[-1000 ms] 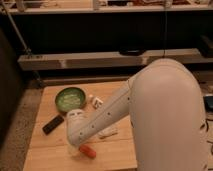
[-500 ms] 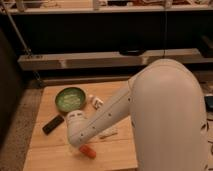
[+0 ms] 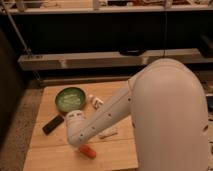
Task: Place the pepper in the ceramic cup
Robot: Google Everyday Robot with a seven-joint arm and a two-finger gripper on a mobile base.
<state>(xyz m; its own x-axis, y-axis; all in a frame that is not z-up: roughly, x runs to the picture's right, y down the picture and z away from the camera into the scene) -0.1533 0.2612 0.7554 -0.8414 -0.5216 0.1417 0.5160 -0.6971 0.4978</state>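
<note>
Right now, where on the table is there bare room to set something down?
The front-left corner of the table is bare, between the black object, the pepper and the front edge. A smaller strip runs along the back edge behind the white bottle. The middle is crowded: the gripper sits just above the pepper, the arm crossing over.

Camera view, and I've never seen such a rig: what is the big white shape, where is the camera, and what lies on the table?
The white shape is the robot's arm, filmed from above and behind it. It reaches down to a wooden table. Its gripper sits at the arm's tip near the front edge, just over the orange-red pepper; whether it holds it is unclear. Also there: a green bowl, a white bottle, a black object. No ceramic cup shows; the arm may hide it.
</note>
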